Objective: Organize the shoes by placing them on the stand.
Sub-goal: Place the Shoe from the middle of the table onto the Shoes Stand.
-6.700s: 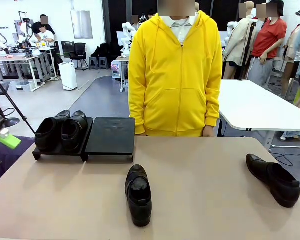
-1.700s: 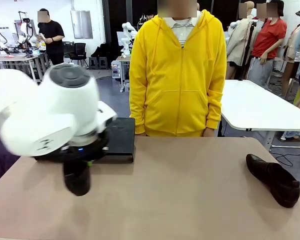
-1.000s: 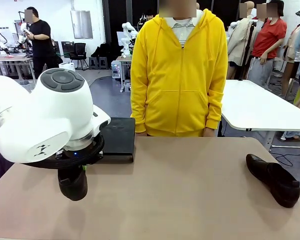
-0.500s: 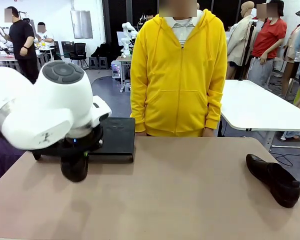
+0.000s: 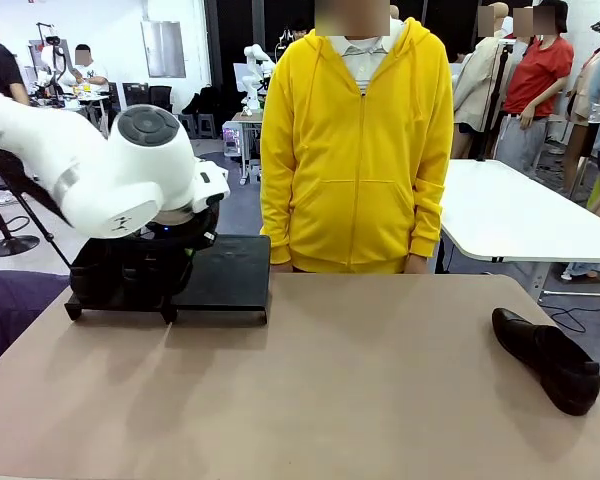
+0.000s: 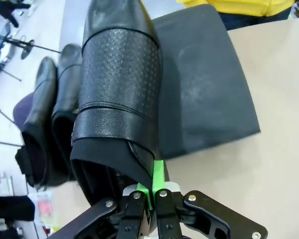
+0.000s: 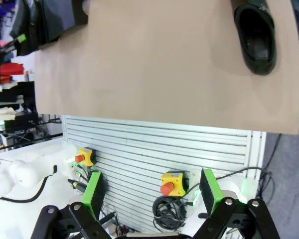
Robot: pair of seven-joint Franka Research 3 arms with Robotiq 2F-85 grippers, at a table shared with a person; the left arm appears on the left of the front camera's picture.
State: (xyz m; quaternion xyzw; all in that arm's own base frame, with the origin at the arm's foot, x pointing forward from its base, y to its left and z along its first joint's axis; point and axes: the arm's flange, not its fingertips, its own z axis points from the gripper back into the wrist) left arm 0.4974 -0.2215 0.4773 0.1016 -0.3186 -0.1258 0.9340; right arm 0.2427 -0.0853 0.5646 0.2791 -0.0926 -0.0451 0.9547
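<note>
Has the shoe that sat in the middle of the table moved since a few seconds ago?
Yes. The shoe has gone toward the far left, to the stand. The left gripper holds it there by its heel rim, beside the two racked shoes.

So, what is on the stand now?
Two shoes sit side by side at the left end of the stand; its right panel is bare. The left hand holds a third shoe above the middle, covering what lies beneath it.
</note>
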